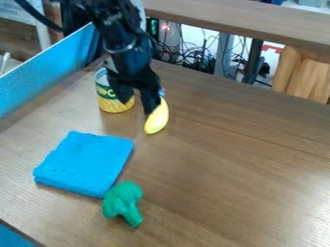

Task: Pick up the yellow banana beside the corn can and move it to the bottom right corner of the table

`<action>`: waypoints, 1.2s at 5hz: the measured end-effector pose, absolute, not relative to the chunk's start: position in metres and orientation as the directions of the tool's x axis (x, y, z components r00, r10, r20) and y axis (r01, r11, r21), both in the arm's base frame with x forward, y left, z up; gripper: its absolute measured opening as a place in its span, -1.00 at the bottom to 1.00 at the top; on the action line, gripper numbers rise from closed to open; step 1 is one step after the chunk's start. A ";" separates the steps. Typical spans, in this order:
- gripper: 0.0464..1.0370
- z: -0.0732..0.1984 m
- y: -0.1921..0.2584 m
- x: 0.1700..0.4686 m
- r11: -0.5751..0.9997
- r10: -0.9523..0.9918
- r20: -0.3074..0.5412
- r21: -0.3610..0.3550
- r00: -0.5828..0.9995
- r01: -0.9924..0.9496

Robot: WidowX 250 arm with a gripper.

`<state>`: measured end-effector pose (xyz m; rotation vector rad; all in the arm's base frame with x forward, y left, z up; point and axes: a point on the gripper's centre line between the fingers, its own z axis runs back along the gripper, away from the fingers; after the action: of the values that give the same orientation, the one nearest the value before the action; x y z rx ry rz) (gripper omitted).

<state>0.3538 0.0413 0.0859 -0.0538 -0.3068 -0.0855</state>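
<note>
Yellow oblong object (157,118): in the camera view, it lies on the tabletop (226,144), at the outer side of the tool's (136,107) finger farther from the can (111,105). That finger overlaps its upper end; actual contact cannot be confirmed. Tool state: wide, with the 2 fingers apart and no object seen gripped between them. The can stands upright, directly behind the other finger in this view. A folded blue cloth (87,161) lies nearer the camera, with a green toy broccoli (122,198) just beside its near corner. Caution: closing at this position would probably miss the yellow object, because it sits outside the gap. Lowering the tool could pin or tip its end, and its smooth, rounded form may let it roll away. Sideways travel toward the can could knock it over, since clearance appears small and depth is difficult to judge.
</note>
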 end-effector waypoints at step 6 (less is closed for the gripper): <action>0.92 0.045 0.053 0.390 0.968 0.245 0.298 -0.026 0.922 -0.249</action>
<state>0.3899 0.0529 0.0451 0.0120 -0.3046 0.2539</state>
